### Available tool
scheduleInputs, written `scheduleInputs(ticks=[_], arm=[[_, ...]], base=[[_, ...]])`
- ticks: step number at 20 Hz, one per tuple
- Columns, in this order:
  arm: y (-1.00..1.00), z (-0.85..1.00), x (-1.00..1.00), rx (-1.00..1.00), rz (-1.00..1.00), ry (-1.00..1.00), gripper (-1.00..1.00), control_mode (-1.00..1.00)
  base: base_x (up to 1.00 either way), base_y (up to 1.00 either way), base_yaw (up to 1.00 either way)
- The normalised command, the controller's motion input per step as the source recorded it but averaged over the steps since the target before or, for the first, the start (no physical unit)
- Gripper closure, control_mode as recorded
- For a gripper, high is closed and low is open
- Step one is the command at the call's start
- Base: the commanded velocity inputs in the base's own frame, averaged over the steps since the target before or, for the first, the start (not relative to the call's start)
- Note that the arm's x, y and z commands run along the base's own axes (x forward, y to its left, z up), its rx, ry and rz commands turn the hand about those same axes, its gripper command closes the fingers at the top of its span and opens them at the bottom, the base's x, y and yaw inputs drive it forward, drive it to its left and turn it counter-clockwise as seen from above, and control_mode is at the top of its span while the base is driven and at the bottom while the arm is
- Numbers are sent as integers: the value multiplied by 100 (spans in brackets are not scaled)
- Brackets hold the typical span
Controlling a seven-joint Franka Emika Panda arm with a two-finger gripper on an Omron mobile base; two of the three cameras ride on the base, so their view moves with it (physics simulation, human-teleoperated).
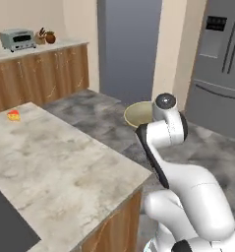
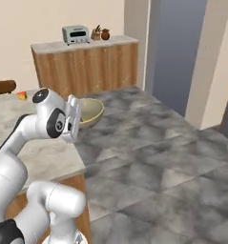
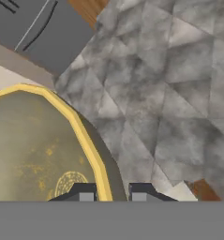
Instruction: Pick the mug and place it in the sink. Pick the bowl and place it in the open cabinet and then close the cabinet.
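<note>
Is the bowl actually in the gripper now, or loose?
Held. In the hand view the gripper is shut on the rim of the bowl, one fingertip on each side; the base views show it lifted off the counter.

Even, flat light — rendered pictures, soft all over

No glare and no hard shadows; a faint darker patch lies on the grey floor [image 3: 179, 93] beside the bowl [image 3: 33, 145] in the hand view — edges look slightly blurred and blocky, with far things least crisp.

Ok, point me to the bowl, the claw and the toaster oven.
bowl [image 2: 92, 109]: right base view, inside wall near the rim.
claw [image 3: 112, 192]: hand view, midway between the tips, which pinch the bowl's rim.
toaster oven [image 1: 17, 39]: left base view, front face.
</note>
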Motion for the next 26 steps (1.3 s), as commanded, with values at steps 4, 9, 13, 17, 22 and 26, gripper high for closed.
scheduleInputs(ticks=[4, 9, 13, 17, 22, 26], arm=[[0, 0, 0, 0, 0, 0, 100, 100], [0, 0, 0, 0, 0, 0, 100, 100], [0, 0, 0, 0, 0, 0, 100, 100], [0, 0, 0, 0, 0, 0, 100, 100], [0, 0, 0, 0, 0, 0, 100, 100], [0, 0, 0, 0, 0, 0, 100, 100]], base=[[0, 0, -100], [0, 0, -100], [0, 0, -100], [0, 0, -99], [-3, -2, -94], [-6, -21, -79]])
